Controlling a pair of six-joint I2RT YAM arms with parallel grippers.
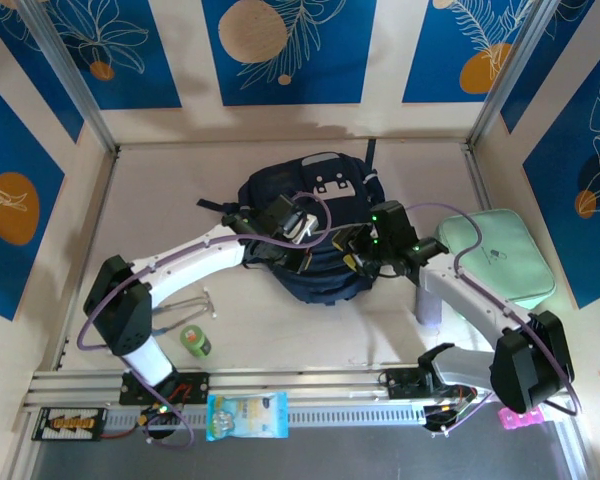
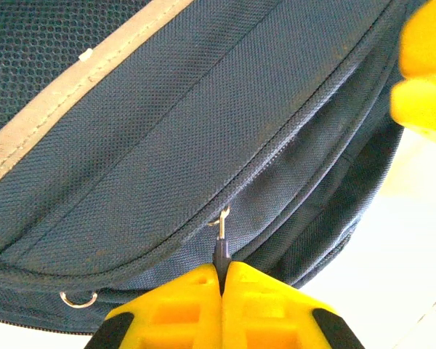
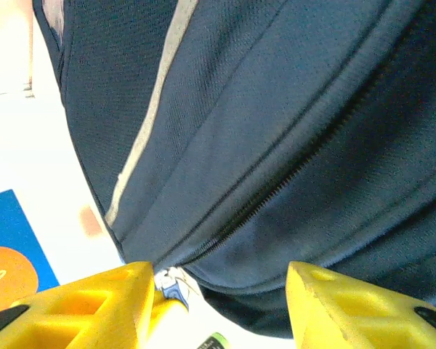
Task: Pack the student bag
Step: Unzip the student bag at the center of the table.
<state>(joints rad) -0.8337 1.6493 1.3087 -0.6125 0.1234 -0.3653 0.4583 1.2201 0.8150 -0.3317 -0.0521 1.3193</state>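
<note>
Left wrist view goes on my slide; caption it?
Left pincer shut on the zipper pull of the navy student bag.

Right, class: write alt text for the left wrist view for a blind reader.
The yellow left claw is shut on the small zip pull of the navy student bag, whose zip runs diagonally up to the right. A grey strip crosses the upper left.

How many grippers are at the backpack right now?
2. The left gripper is shut on a zipper pull on the backpack's near side; the right gripper is open, close over its zipper.
</note>
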